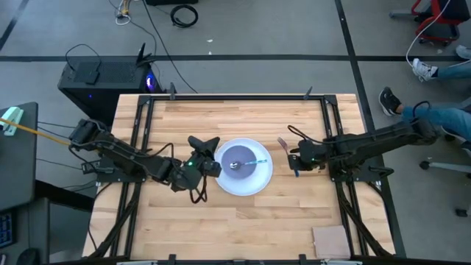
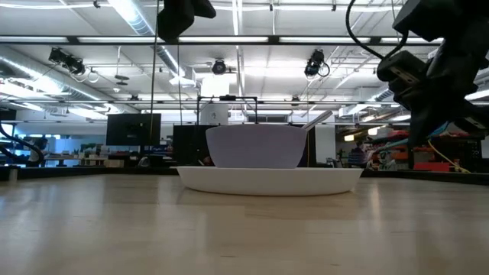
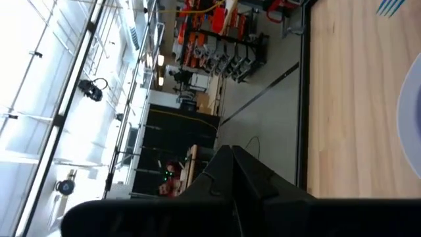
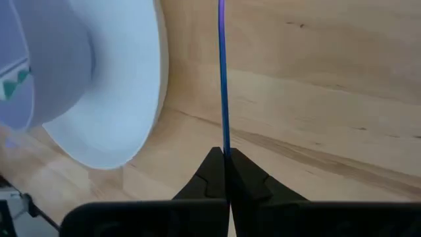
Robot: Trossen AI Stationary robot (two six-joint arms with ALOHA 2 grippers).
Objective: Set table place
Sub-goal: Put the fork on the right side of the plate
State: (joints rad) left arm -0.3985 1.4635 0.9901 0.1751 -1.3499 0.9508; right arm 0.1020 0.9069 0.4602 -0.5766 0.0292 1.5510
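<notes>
A round white plate (image 1: 259,181) lies in the middle of the table, with the lavender-blue bowl (image 1: 237,156) on it. The spoon (image 1: 252,161) lies in the bowl, its light-blue handle over the rim; in the low view the handle (image 2: 317,121) sticks up to the right. My right gripper (image 1: 297,160), just right of the plate, is shut on the fork (image 1: 282,143), whose purple head points to the far edge. My left gripper (image 1: 211,165) is shut and empty at the plate's left rim; its fingers (image 3: 231,161) are closed. My right gripper pinches the fork's handle (image 4: 223,146) between its two fingers, a short teal end (image 1: 296,172) sticking out on the near side. The fingers come steeply down from the table's right and lie across the fork. Whether the fork rests on the table or hangs clear, I cannot tell.
Black metal rails (image 1: 327,125) run along the table's sides. A flat tan pad (image 1: 331,241) lies at the near right corner. Bare wood shows near and far of the plate. A person's legs and shoes (image 1: 412,107) are beyond the table's right side.
</notes>
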